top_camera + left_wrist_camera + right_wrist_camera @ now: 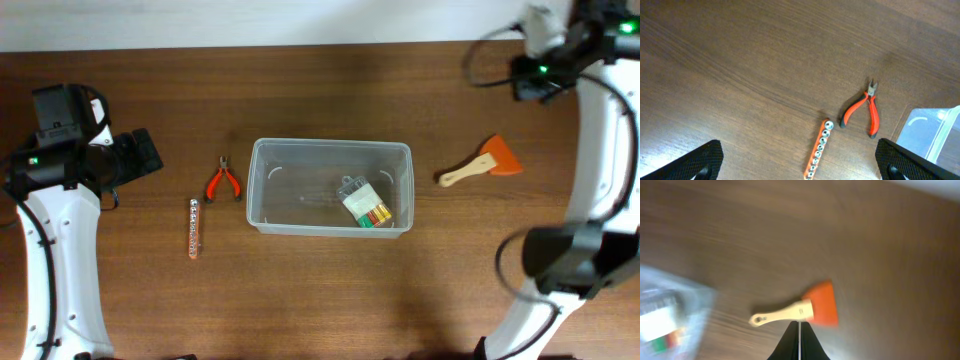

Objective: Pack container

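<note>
Clear thin plastic container: sits mid-table, open side up, one small card packet already inside near its right end. Probably light, thin-walled, slightly flexy, slick; best taken by the rim on a short side, not the flat wall. Left of container: orange-handled pliers just beside it, orange socket rail further out. Right of container, well apart: scraper with orange head, pale wooden handle. Left fingers spread wide, empty, aimed at pliers and rail. Right fingers clenched shut on nothing, off the table, scraper just ahead of them. Dark wood-grain table, smooth, matte. Pale strip beyond its far edge, behind container; rest of room not visible.
</note>
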### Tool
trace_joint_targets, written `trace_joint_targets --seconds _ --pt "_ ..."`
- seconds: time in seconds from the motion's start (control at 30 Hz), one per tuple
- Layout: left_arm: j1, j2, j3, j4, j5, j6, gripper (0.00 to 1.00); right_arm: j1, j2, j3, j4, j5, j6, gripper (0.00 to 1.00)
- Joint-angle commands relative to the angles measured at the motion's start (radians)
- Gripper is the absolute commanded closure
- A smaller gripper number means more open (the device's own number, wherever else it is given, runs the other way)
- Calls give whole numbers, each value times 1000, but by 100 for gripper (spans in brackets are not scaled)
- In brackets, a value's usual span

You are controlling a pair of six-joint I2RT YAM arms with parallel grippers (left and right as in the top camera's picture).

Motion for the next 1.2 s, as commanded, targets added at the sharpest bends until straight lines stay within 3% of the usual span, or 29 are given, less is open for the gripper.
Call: trace_joint_targets --seconds 0.0,0.2,0.6,0.67,0.8,0.93,1.07,1.17 --pt "6 -20 -4 -13 15 -9 1 102 -75 16 -10 -17 -102 96" --pt "6 -20 -4 -22 15 -9 1 221 -108 16 -14 103 -101 96" --pt "6 -20 -4 -23 14 -9 1 172 -105 16 -21 103 -88 96" --pt "6 -20 -4 -23 14 -9 1 151 -101 16 -24 105 -23 96" --pt "6 -19 -4 -23 15 -9 1 101 -90 10 -41 105 270 95" --pt "6 -19 -4 -22 15 -9 1 63 -63 8 -108 106 660 87" --pt "6 -19 -4 -22 15 -9 1 57 -14 8 -114 105 866 48" --pt "6 -20 -4 -22 15 -9 1 57 34 8 -111 96 1024 35"
